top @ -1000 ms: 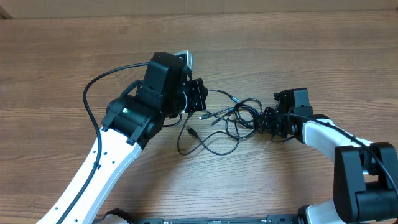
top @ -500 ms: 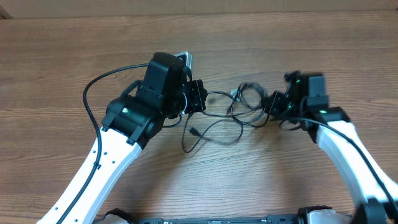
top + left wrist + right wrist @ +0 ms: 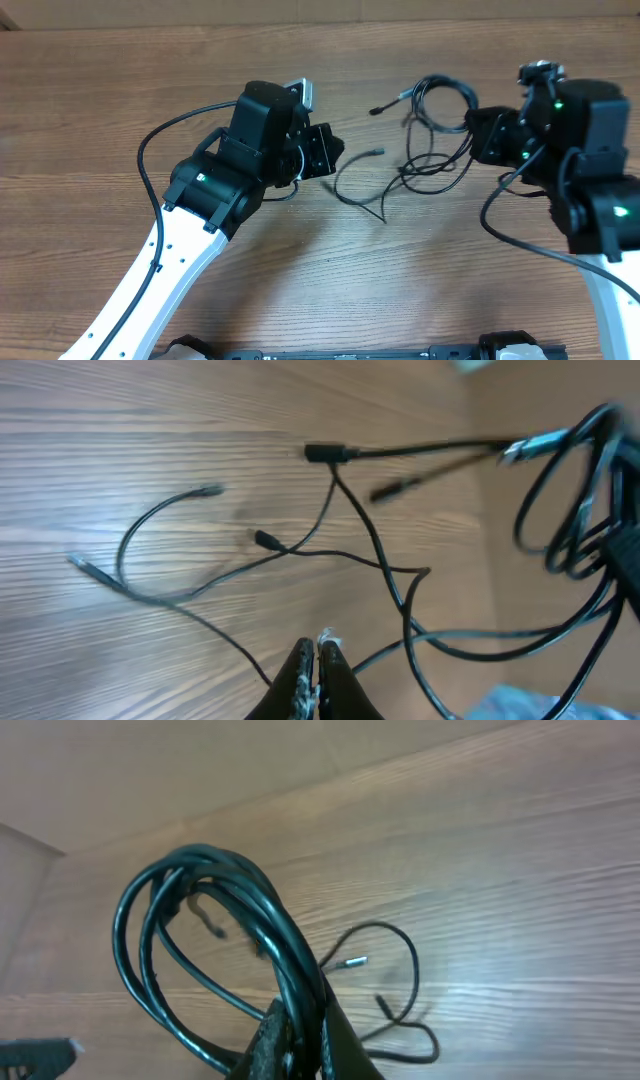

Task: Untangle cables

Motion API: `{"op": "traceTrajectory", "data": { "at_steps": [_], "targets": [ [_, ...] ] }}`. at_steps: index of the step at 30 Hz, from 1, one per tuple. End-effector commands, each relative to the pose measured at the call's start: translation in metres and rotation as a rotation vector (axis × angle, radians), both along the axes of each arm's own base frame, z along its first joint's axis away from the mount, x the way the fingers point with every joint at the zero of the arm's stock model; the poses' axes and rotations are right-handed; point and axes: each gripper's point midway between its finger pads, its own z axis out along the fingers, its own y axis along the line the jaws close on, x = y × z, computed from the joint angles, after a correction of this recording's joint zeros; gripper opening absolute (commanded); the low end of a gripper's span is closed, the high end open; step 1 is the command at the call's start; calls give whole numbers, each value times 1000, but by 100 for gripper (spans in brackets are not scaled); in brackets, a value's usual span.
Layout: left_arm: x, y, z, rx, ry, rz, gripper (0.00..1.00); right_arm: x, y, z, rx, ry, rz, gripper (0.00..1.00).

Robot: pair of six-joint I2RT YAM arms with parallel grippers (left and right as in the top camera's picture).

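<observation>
2 hands closed: right hand point(image 3: 298, 1035) clamps a bunch of loops of the cables point(image 3: 430, 165) over the tabletop's point(image 3: 120, 100) right side. Left hand point(image 3: 318, 660) seems to pinch nothing; the rest trails btwn them. Risk, imo: pulling apart could cinch the crossed loops into a tighter knot, or the bunch slips from the right hand. No brands/writing legible.

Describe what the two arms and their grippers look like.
Both arms pair smooth white link shells with boxy black joint housings. The left arm has a thin black wire looping off its side. The right arm carries a similar wire and small green lights. The left gripper and right gripper each end in two slim dark fingers, scuffed pale at the left's tips.
</observation>
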Motion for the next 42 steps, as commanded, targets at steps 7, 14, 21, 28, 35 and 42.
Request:
{"op": "traceTrajectory", "data": {
  "at_steps": [7,14,21,28,35,42],
  "targets": [
    [-11,-41,55,-335,60,-120,58,-10,5,40,-5,-87,52,4],
    [-18,-57,76,-422,48,-166,81,-16,27,49,137,-72,113,4],
    [-27,-77,81,-429,30,-166,81,-24,44,55,239,-49,185,4],
    [-17,-75,81,-410,-13,-101,73,-34,52,51,273,-5,225,4],
    [-7,-70,79,-390,-37,-40,57,-46,68,56,342,16,322,4],
    [-6,-71,73,-370,-37,-46,18,-55,74,55,373,46,367,4]
  ]
}}
